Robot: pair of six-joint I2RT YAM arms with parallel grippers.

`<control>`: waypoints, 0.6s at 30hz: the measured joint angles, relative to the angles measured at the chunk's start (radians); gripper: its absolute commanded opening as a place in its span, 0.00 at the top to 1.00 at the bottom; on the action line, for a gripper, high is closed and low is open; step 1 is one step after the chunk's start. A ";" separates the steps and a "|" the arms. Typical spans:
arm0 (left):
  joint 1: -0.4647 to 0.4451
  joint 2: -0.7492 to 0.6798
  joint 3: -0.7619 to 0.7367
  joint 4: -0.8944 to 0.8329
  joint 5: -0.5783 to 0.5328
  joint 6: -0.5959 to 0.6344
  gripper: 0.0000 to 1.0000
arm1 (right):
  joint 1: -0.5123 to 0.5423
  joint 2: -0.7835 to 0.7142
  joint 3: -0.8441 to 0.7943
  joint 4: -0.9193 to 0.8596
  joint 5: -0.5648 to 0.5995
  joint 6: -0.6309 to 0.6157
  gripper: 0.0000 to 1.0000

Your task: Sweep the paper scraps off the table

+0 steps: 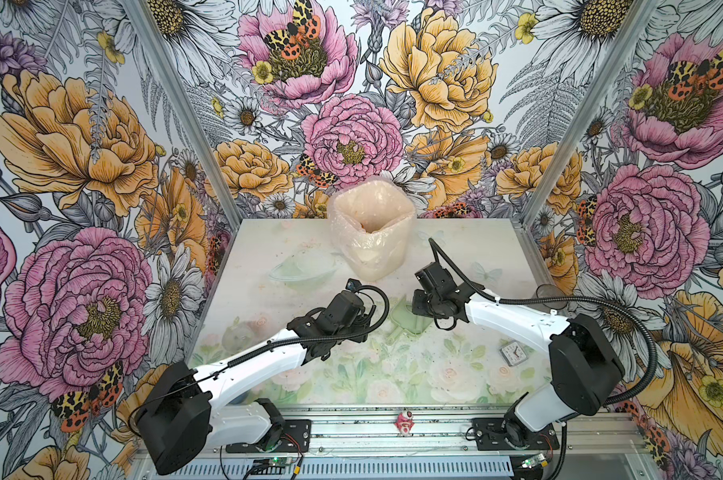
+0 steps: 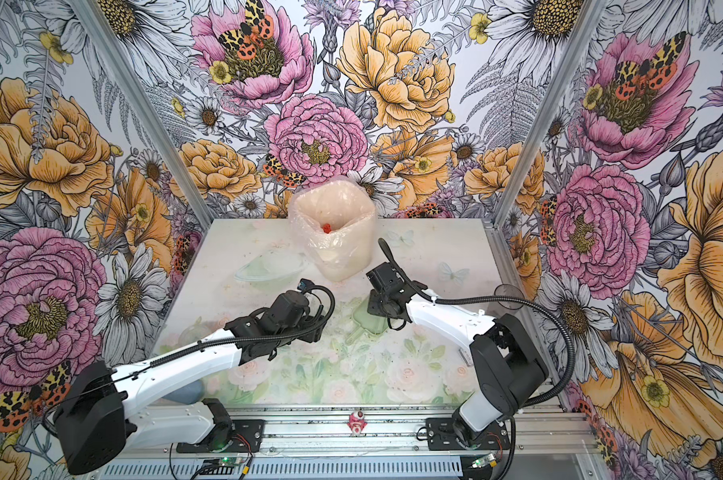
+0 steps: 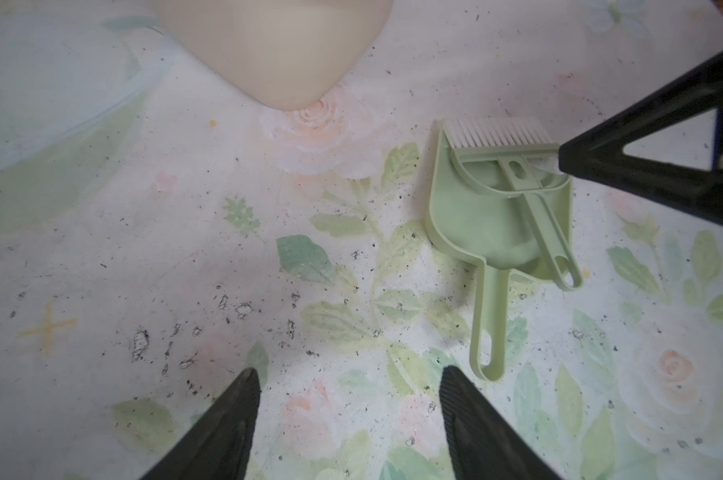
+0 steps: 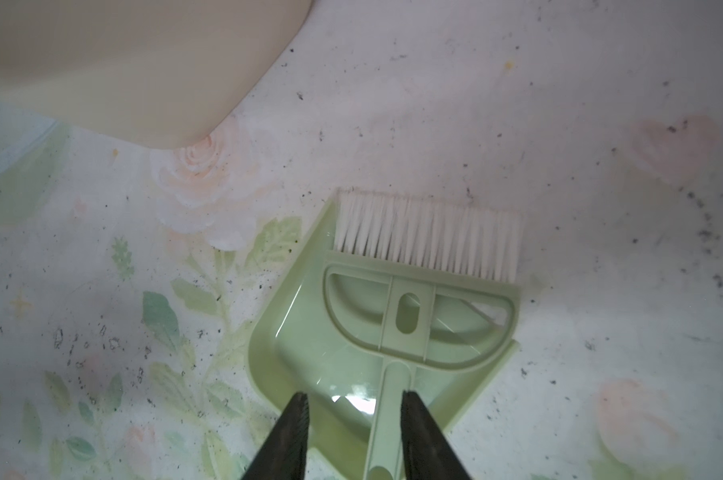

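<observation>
Ribbed black fingers (image 3: 235, 415) of the left tool (image 3: 349, 370) are spread wide and empty over the crumb-speckled, rose-printed desk (image 3: 143, 270).
Lower centre, the right tool (image 4: 355, 394) loosely straddles the white-bristled brush (image 4: 418, 274) in its smooth green dustpan (image 4: 309, 353). Upper middle, a crumpled red paper scrap (image 2: 326, 227) sits inside the film-lined bin (image 2: 334, 249).

The left arm (image 1: 251, 365) and right arm (image 1: 513, 320) share one build: glossy white shells on the long links, dotted with small dark screw holes, and matt black housings at the joints. A black ribbed hose (image 1: 625, 307) runs along each arm, and a white tie (image 1: 492, 296) binds the right one. Each base is a black plate (image 1: 297, 434) with bolts, with thin red and black wires (image 1: 287, 442) beside it. A small blue plug (image 1: 353, 285) sits at the left wrist. The fingers (image 3: 230, 419) are black wedges with finely ribbed inner faces.
</observation>
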 measured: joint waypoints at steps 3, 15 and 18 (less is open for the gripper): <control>0.008 -0.074 -0.005 -0.016 -0.051 0.000 0.01 | -0.007 -0.055 0.026 -0.018 0.023 -0.140 0.60; 0.116 -0.241 -0.005 -0.037 -0.224 0.073 0.01 | -0.285 -0.343 -0.001 0.052 0.078 -0.471 0.60; 0.171 -0.267 -0.008 -0.014 -0.224 0.115 0.01 | -0.336 -0.387 -0.086 0.133 0.083 -0.538 0.60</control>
